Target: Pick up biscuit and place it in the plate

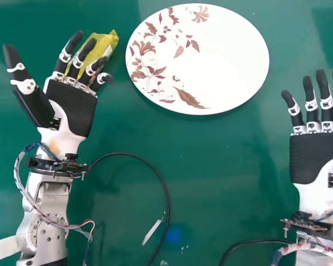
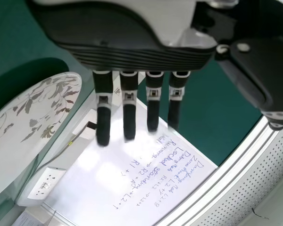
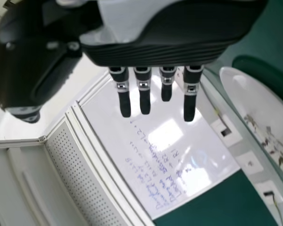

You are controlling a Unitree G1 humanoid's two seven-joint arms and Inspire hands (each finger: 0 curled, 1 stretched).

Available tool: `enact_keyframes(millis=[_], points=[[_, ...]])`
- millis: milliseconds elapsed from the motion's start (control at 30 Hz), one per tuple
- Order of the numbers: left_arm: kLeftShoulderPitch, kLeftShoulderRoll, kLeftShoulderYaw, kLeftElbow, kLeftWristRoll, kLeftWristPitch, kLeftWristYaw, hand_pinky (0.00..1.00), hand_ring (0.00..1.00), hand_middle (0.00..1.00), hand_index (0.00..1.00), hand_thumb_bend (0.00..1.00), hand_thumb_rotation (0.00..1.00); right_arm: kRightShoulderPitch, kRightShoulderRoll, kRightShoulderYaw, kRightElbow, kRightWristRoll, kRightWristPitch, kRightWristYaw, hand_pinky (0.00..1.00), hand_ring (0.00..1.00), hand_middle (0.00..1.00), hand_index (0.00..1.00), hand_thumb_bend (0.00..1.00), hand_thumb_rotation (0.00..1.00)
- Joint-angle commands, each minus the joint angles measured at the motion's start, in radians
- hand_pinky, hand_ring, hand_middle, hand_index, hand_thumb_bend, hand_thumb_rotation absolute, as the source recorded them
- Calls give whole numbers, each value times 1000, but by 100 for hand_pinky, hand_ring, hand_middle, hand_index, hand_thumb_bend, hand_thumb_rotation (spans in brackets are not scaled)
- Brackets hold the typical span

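In the head view the left hand [image 1: 72, 102] is over the table's left side, palm up, its fingers straight or slightly bent. The yellow biscuit packet [image 1: 107, 42] lies behind those fingers and is partly hidden by them; whether they touch it I cannot tell. The white oval plate [image 1: 227, 55] with a brown leaf pattern sits to the right of the packet, with bare middle. My right hand [image 1: 320, 158] rests open at the right edge, in front of and right of the plate. The left wrist view has the left hand [image 2: 127, 52] with fingers extended beside the plate [image 2: 19, 136]; the right wrist view has the right hand [image 3: 165, 52].
The green table [image 1: 211, 166] spreads around the plate. Black cables [image 1: 165, 194] curve across its front part, near a small white strip [image 1: 152, 232]. A whiteboard with writing [image 2: 132, 174] and wall sockets stand beyond in the left wrist view.
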Motion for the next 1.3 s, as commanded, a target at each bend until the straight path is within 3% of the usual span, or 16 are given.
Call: enact_keyframes(millis=[0,67,167,467,1267], points=[[10,6,8,14,-16,4,-14,84,93,97,92,100,77,10,-10,-9,11,22,7,28,81,93,93,89,92,54],[12,5,8,16,-17,4,-15,96,98,99,95,100,77,9,-9,-10,10,28,11,28,83,94,94,89,93,54],[13,2,8,15,-18,7,-7,100,100,100,98,100,77,6,-6,-14,15,25,7,30,84,95,95,90,94,54],[13,2,9,20,-22,7,-15,100,100,100,97,100,78,6,-3,-17,13,11,9,20,99,100,99,92,95,55],[17,0,10,17,-15,5,-16,100,100,100,98,100,78,10,-1,-14,3,4,19,9,99,100,98,93,94,57]])
